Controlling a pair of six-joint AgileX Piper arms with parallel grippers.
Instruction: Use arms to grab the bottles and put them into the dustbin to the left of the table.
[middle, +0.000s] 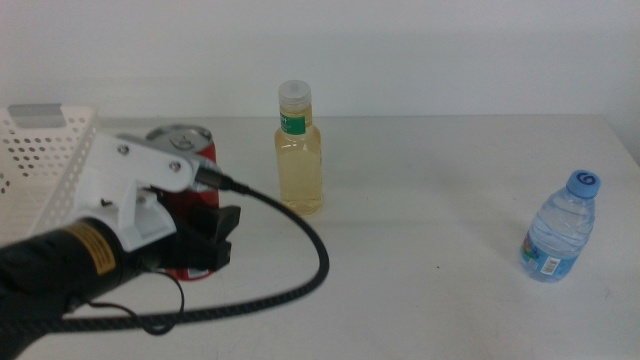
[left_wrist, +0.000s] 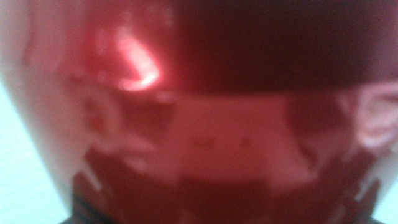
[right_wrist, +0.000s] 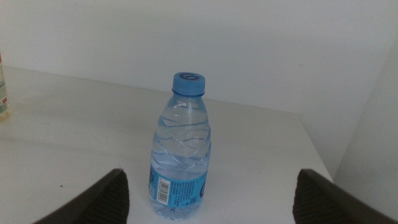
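Note:
My left gripper (middle: 205, 245) comes in from the left and is shut around the red can (middle: 195, 165), which stands upright beside the dustbin (middle: 45, 160). In the left wrist view the can (left_wrist: 205, 124) fills the frame, blurred. The tall bottle (middle: 299, 150) of pale yellow liquid stands behind the can, toward the middle of the table (middle: 420, 260). The small water bottle (middle: 560, 230) with a blue cap stands at the right. My right gripper (right_wrist: 210, 186) is open, short of the water bottle (right_wrist: 180, 155), and does not show in the middle view.
The white perforated dustbin sits at the far left, right beside my left arm's white housing (middle: 130, 190). A black cable (middle: 300, 270) loops from that arm over the table. The table's right edge (right_wrist: 317, 149) runs to the right of the water bottle.

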